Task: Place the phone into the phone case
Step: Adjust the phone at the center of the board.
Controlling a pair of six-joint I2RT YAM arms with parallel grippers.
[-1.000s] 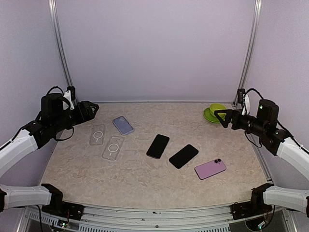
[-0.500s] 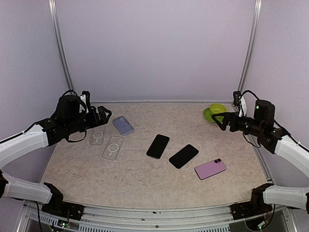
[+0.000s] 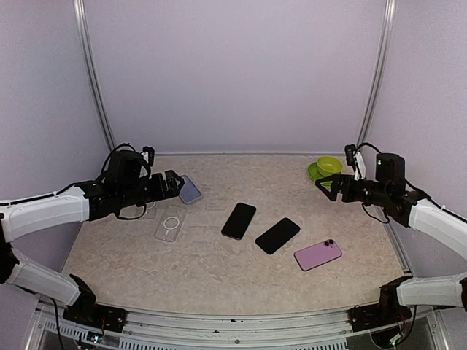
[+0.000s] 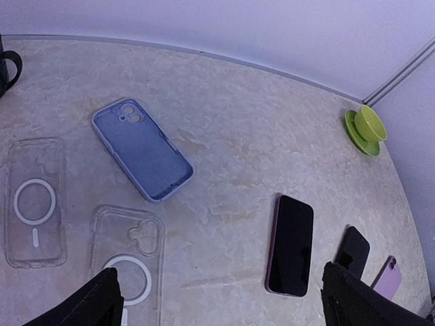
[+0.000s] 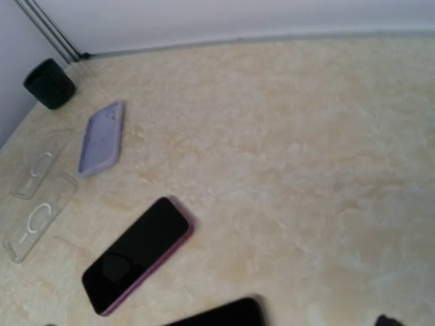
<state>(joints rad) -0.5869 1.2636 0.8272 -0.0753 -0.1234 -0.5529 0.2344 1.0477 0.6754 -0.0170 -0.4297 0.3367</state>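
Observation:
Three phones lie mid-table: a black-screened one with a purple edge (image 3: 238,220), a second black one (image 3: 277,235), and a purple one face down (image 3: 317,254). A lavender case (image 3: 190,191) and a clear case (image 3: 170,223) lie at the left; another clear case (image 3: 145,212) is partly hidden under my left arm. My left gripper (image 3: 175,186) is open and empty, in the air over the cases. Its wrist view shows the lavender case (image 4: 141,148), both clear cases (image 4: 34,200) (image 4: 129,265) and the purple-edged phone (image 4: 291,244). My right gripper (image 3: 325,182) is open and empty, above the table's right side.
A green cup on a green saucer (image 3: 326,168) stands at the back right, behind my right gripper. A dark green cup (image 5: 51,83) stands at the back left, near the corner post. The walls close in the table on three sides.
My left arm has swung right and forward, from the left wall to over the cases. My right gripper has moved a little down. Phones and cases have not moved.

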